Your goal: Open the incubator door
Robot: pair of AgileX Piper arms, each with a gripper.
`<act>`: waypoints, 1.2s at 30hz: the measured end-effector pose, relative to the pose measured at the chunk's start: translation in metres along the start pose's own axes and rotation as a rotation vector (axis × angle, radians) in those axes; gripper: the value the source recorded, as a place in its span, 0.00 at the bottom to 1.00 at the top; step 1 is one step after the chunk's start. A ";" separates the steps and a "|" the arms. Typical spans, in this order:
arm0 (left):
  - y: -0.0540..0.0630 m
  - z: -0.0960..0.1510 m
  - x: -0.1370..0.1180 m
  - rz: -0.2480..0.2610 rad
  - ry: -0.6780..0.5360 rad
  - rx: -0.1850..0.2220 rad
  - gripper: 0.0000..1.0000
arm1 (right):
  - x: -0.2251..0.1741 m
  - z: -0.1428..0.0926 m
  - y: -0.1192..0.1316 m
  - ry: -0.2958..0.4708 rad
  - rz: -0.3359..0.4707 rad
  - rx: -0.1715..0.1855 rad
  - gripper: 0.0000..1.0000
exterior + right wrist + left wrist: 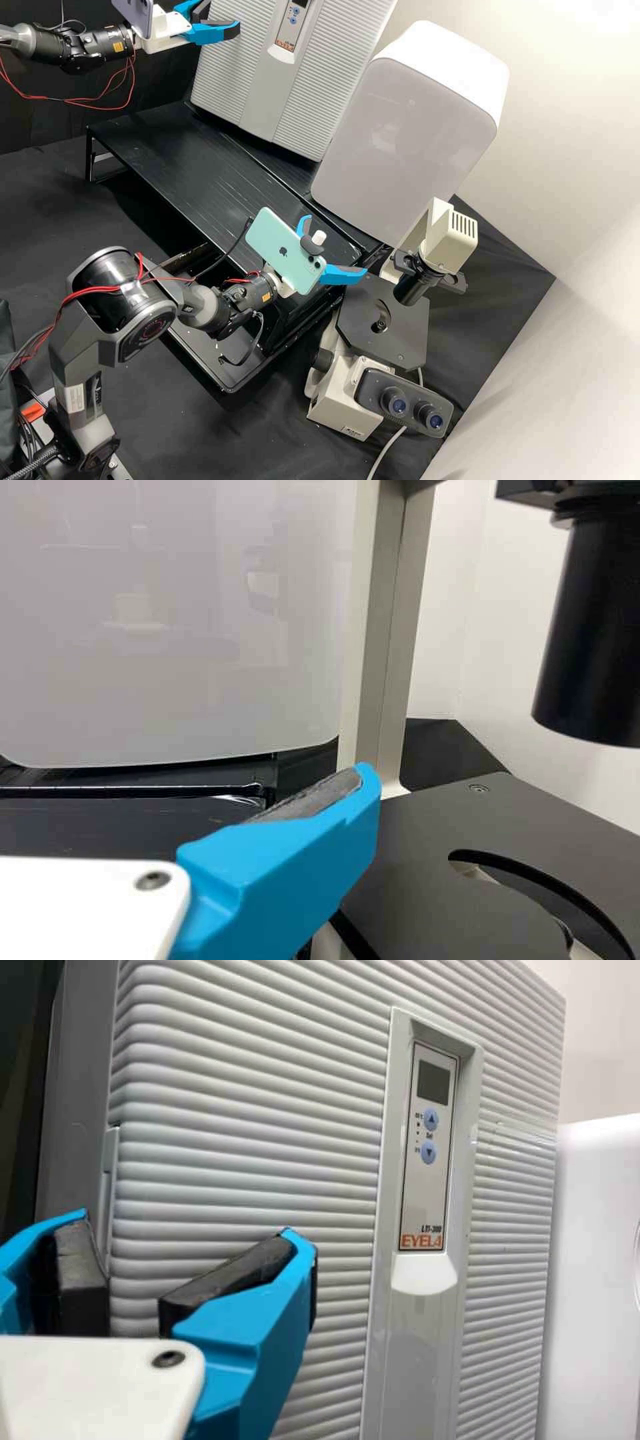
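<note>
At the upper left of the high view, the left gripper (223, 15) is held before the ribbed front of the incubator (227, 80). It is released, with its two blue fingers spread and nothing gripped between their dark, matt pads; whether the incubator is touched cannot be told. In the left wrist view, the fingers are seen near the door's upright side edge, where a narrow strip (108, 1185) is set into the ribbing. The door (250, 1160) is seen shut, and its pale grey ribs are interrupted by a smooth vertical band that carries the control panel (425, 1150).

The incubator is placed at the back, beyond a low black platform (180, 160) with a finely grooved, scuffed top. Open room is left above this top, between the incubator's lower edge and the right arm.

Farther right, the right gripper (335, 245) is held over the platform's near right corner, well apart from the incubator. It too is released, its blue fingers parted. Behind it, a glossy white cabinet (413, 133) with rounded corners is placed just beside the incubator. At the far right, a microscope (450, 237) of cream-coloured casing is stood, its flat black stage (407, 327) cut by a curved opening.
</note>
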 end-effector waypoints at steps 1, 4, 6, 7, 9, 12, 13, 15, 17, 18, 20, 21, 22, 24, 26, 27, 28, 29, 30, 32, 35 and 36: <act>0.001 0.001 -0.001 0.001 0.000 0.000 0.00 | 0.000 0.000 0.000 0.000 0.000 0.000 1.00; 0.001 0.001 -0.005 -0.003 0.002 -0.001 0.00 | 0.000 0.000 0.000 0.000 0.000 0.000 1.00; 0.001 0.002 -0.006 -0.004 0.002 -0.001 0.00 | 0.000 0.000 0.000 0.000 0.000 0.000 1.00; 0.001 0.002 -0.007 -0.006 0.001 0.001 0.00 | 0.000 0.000 0.000 0.000 0.000 0.000 1.00; 0.000 0.002 -0.007 -0.009 0.002 0.000 0.00 | 0.000 0.000 0.000 0.000 0.000 0.000 1.00; 0.001 0.002 -0.008 -0.008 0.003 -0.001 0.00 | 0.000 0.000 0.000 0.000 0.000 0.000 1.00; 0.001 0.002 -0.008 -0.008 0.003 -0.001 0.00 | 0.000 0.000 0.000 0.000 0.000 0.000 1.00; 0.001 0.002 -0.008 -0.010 0.005 -0.001 0.00 | 0.000 0.000 0.000 0.000 0.000 0.000 1.00; 0.002 0.003 -0.009 -0.009 0.005 0.000 0.00 | 0.000 0.000 0.000 0.000 0.000 0.000 1.00; 0.002 0.003 -0.009 -0.009 0.005 0.000 0.00 | 0.000 0.000 0.000 0.000 0.000 0.000 1.00; 0.002 0.003 -0.009 -0.009 0.005 0.000 0.00 | 0.000 0.000 0.000 0.000 0.000 0.000 1.00; 0.002 0.003 -0.009 -0.009 0.005 0.000 0.00 | 0.000 0.000 0.000 0.000 0.000 0.000 1.00; 0.002 0.003 -0.009 -0.009 0.005 0.000 0.00 | 0.000 0.000 0.000 0.000 0.000 0.000 1.00; 0.002 0.003 -0.009 -0.009 0.005 0.000 0.00 | 0.000 0.000 0.000 0.000 0.000 0.000 1.00; 0.002 0.003 -0.009 -0.009 0.005 -0.003 0.00 | 0.000 0.000 0.000 0.000 0.000 0.000 1.00; 0.002 0.003 -0.009 -0.009 0.005 -0.003 0.00 | 0.000 0.000 0.000 0.000 0.000 0.000 1.00; 0.002 0.003 -0.009 -0.009 0.005 -0.005 0.00 | 0.000 0.000 0.000 0.000 0.000 0.000 1.00; 0.002 0.003 -0.009 -0.009 0.005 -0.007 0.00 | 0.000 0.000 0.000 0.000 0.000 0.000 1.00; 0.002 0.003 -0.009 -0.009 0.005 -0.007 0.00 | 0.000 0.000 0.000 0.000 0.000 0.000 1.00; 0.002 0.003 -0.009 -0.009 0.005 -0.007 0.00 | 0.000 0.000 0.000 0.000 0.000 0.000 1.00; 0.002 0.003 -0.009 -0.009 0.005 -0.007 0.00 | 0.000 0.000 0.000 0.000 0.000 0.000 1.00; 0.002 0.003 -0.009 -0.010 0.004 -0.005 0.00 | 0.000 0.000 0.000 0.000 0.000 0.000 1.00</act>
